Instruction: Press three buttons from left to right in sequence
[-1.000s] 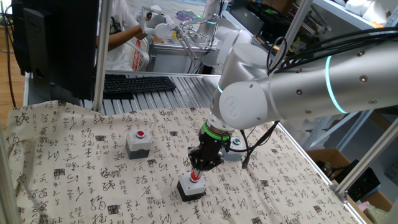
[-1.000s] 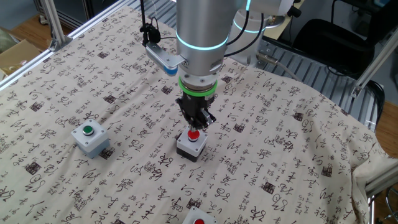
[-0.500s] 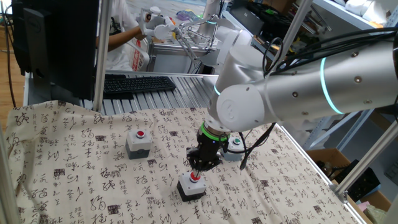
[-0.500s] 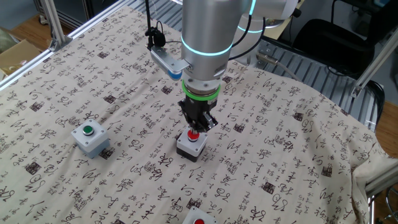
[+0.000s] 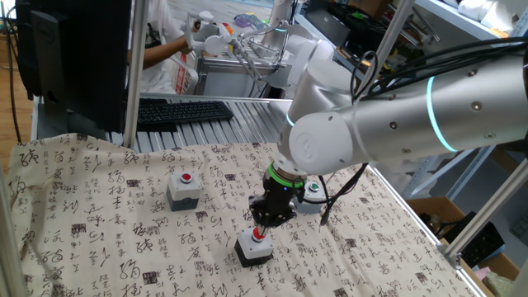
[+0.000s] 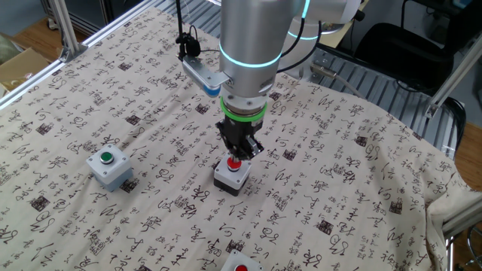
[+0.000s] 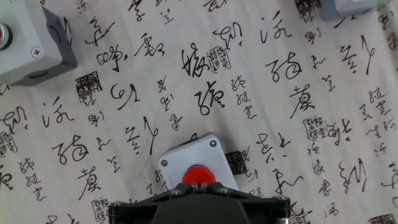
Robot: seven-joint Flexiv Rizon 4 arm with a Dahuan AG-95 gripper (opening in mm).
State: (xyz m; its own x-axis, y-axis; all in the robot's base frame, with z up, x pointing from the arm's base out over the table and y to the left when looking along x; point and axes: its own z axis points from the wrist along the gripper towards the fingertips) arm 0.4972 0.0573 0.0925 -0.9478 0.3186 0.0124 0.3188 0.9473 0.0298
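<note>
My gripper [image 6: 236, 156] points straight down with its fingers closed together, holding nothing, and its tip sits right on top of the red dome of the middle button box [image 6: 231, 175], the black-and-white one; from one fixed view the tip [image 5: 262, 224] meets the red cap of that box [image 5: 253, 247] the same way. In the hand view the white top of this box [image 7: 198, 163] lies directly under my black fingers at the bottom edge, with only the upper part of its red button showing. The three boxes are set apart from one another on a pale cloth [image 6: 361, 173] printed with black calligraphy that covers the table. The grey box with the small red button [image 5: 185, 189] stands well off to one side of me, upright and untouched; in the other fixed view only its top [image 6: 240, 265] peeks in at the bottom edge. The light grey box with the green button [image 6: 110, 167] stands on the opposite side, also well clear of my fingers, and in one fixed view it [image 5: 310, 195] is partly hidden behind my wrist. Beyond the cloth a black keyboard [image 5: 183, 110] rests on the metal table top.
</note>
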